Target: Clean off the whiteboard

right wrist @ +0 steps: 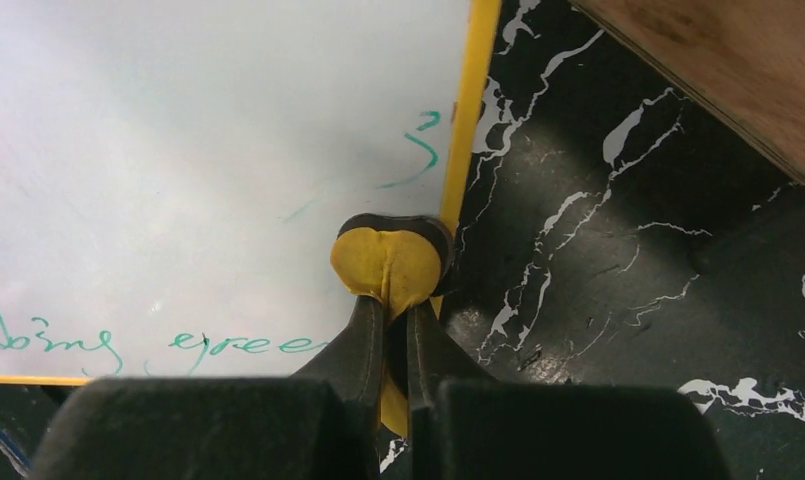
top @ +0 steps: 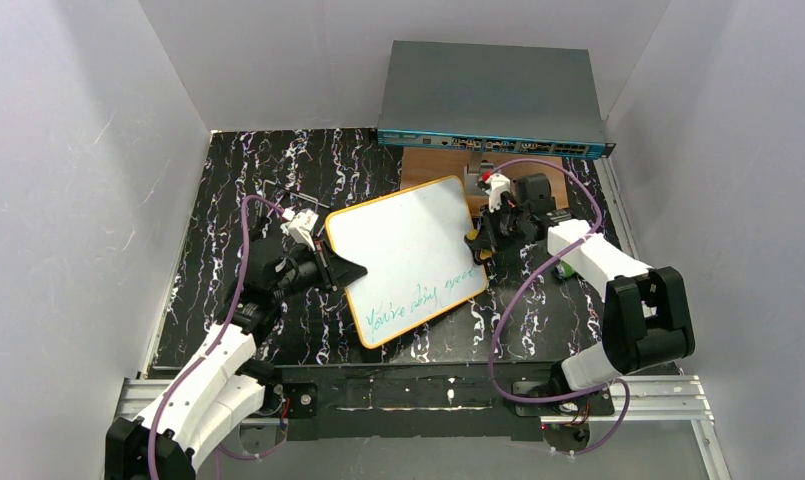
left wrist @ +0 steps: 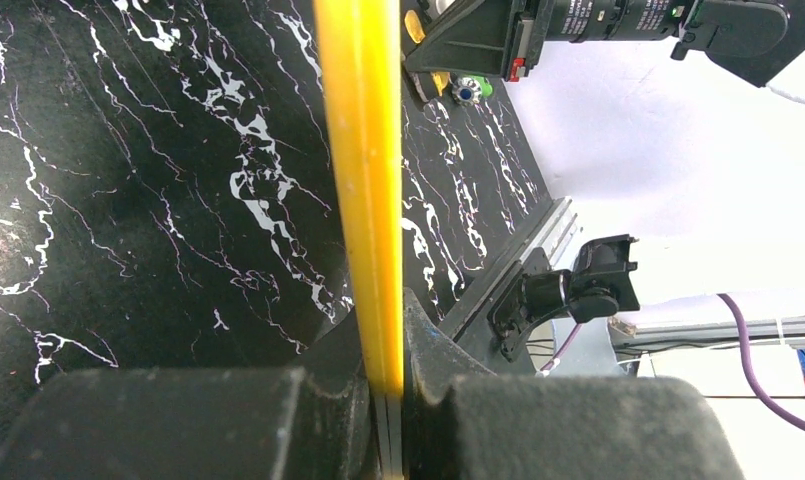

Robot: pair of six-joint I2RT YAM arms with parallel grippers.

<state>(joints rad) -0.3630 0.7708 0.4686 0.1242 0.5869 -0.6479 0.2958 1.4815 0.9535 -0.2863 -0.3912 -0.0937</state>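
Note:
The whiteboard (top: 408, 245) is held tilted above the black marble tabletop, white with an orange-yellow rim and a line of green handwriting (top: 423, 298) near its front edge. My left gripper (top: 348, 270) is shut on the board's left rim (left wrist: 363, 200), which runs edge-on between its jaws (left wrist: 383, 345). My right gripper (top: 481, 243) is shut on a small yellow eraser pad (right wrist: 388, 262) with a black underside. That pad rests on the board's right edge (right wrist: 468, 120), just above the green words (right wrist: 248, 345). Faint green strokes (right wrist: 418, 150) remain beside it.
A grey network switch (top: 493, 95) stands at the back, with a brown wooden board (top: 428, 165) in front of it, also showing at upper right (right wrist: 718, 80). A small green-blue object (top: 568, 270) lies by the right arm. White walls enclose three sides.

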